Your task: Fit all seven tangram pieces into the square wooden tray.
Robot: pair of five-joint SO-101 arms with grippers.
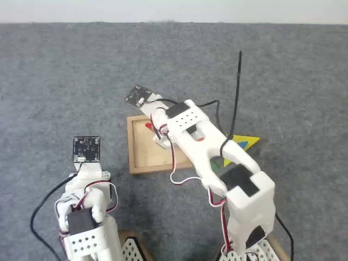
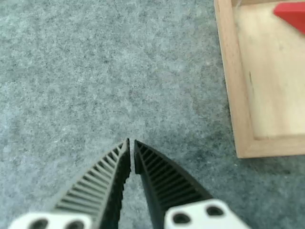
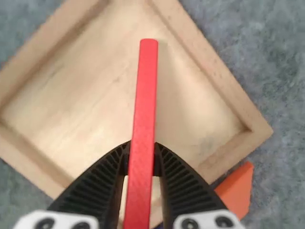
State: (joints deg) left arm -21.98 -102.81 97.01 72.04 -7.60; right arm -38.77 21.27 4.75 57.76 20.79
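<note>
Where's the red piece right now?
In the right wrist view, the red piece is clamped on edge in the right claw, over the tray; an orange piece lies just outside a tray corner.

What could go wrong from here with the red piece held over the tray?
1. The right end effector grips the red piece edge-on over the tray; released like this, it may topple unpredictably or lean on a wall.
2. The orange piece lies beside the tray's corner near this arm; a low move could knock it.
</note>
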